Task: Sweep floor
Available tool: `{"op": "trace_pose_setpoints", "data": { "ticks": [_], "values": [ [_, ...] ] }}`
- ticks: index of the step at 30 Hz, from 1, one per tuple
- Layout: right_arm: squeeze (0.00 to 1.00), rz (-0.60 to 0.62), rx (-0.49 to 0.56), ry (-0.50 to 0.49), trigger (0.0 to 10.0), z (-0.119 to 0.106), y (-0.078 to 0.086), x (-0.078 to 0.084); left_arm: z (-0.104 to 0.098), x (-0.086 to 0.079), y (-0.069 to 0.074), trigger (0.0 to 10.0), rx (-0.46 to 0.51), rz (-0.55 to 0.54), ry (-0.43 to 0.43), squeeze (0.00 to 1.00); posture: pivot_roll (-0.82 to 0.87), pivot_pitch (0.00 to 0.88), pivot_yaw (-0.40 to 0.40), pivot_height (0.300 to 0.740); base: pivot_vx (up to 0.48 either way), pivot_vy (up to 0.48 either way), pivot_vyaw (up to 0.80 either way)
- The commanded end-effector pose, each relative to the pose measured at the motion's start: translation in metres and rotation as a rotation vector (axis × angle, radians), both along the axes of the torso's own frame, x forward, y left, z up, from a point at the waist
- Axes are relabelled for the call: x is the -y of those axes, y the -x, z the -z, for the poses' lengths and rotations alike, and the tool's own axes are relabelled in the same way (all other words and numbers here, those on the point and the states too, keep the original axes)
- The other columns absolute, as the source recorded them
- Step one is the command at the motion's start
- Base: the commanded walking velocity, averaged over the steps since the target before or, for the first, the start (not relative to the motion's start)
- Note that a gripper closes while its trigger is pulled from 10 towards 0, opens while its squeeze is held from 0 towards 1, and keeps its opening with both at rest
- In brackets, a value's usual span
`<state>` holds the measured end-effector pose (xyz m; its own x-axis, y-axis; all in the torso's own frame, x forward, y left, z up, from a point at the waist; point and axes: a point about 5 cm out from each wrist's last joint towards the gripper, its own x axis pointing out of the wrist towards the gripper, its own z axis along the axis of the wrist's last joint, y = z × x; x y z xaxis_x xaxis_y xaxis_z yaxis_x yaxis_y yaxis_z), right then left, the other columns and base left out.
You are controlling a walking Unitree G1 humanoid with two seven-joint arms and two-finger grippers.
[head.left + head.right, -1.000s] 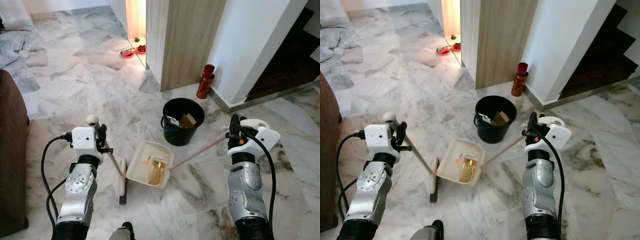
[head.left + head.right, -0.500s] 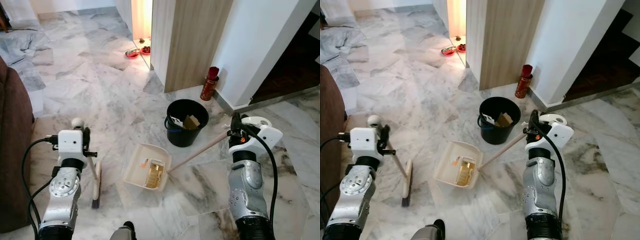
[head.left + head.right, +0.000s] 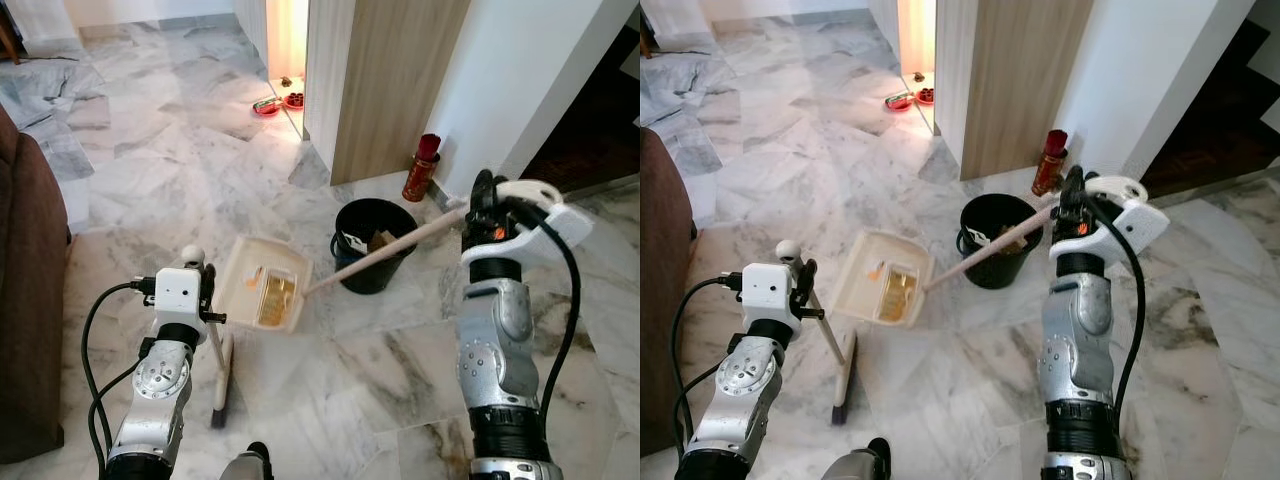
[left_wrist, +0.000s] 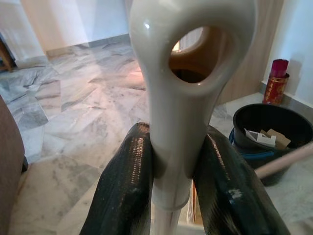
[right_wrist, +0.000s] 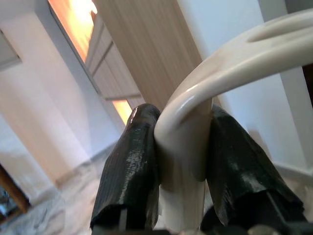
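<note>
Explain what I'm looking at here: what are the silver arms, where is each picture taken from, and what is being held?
This is a walking humanoid robot looking down at its own two silver arms. Two pictures come from cameras in its head; the two close-ups come from a camera on each wrist, looking along black fingers. The left gripper is shut on the pale handle of a broom, whose head rests on the marble floor. The right gripper is shut on the long handle of a cream dustpan, raised and carrying swept-up litter. Just beyond stands a black bucket with scraps inside, and a red canister by the wall.
</note>
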<state>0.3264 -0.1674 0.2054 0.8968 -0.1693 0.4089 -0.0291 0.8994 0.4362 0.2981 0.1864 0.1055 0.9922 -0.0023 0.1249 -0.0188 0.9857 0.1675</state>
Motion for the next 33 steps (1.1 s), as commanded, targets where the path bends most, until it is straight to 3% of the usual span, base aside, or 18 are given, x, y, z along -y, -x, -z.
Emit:
{"op": "trace_pose_setpoints", "data": {
  "ticks": [1,12,16,18,28,33],
  "values": [
    [0.0,0.035,0.13,0.029,10.0,-0.034,0.004,0.001,-0.007,0.008,-0.002,10.0,0.044,0.027,-0.01,0.0,0.17,0.106,-0.068,0.74,0.0,0.0,0.0],
    [0.0,0.157,0.192,0.064,10.0,-0.061,0.007,0.008,-0.007,0.019,-0.003,10.0,0.048,0.063,0.0,0.0,0.17,0.113,-0.066,0.74,0.0,0.0,0.0],
    [0.0,0.195,0.188,0.041,10.0,-0.062,0.008,0.011,-0.007,0.02,-0.003,10.0,0.049,0.068,0.0,0.0,0.17,0.113,-0.064,0.74,0.0,0.0,0.0],
    [0.0,0.306,0.172,0.025,10.0,-0.06,0.011,0.021,-0.007,0.02,-0.003,10.0,0.05,0.071,0.0,0.0,0.17,0.112,-0.062,0.74,0.0,0.0,0.0],
    [0.0,0.473,0.149,0.02,10.0,-0.059,0.018,0.037,-0.009,0.02,-0.004,10.0,0.052,0.076,0.001,0.0,0.17,0.112,-0.055,0.74,0.0,0.0,0.0],
    [0.0,0.481,0.148,0.032,10.0,-0.058,0.019,0.037,-0.008,0.019,-0.004,10.0,0.048,0.075,0.001,0.0,0.17,0.11,-0.054,0.74,0.0,0.0,0.0]
  ]
}}
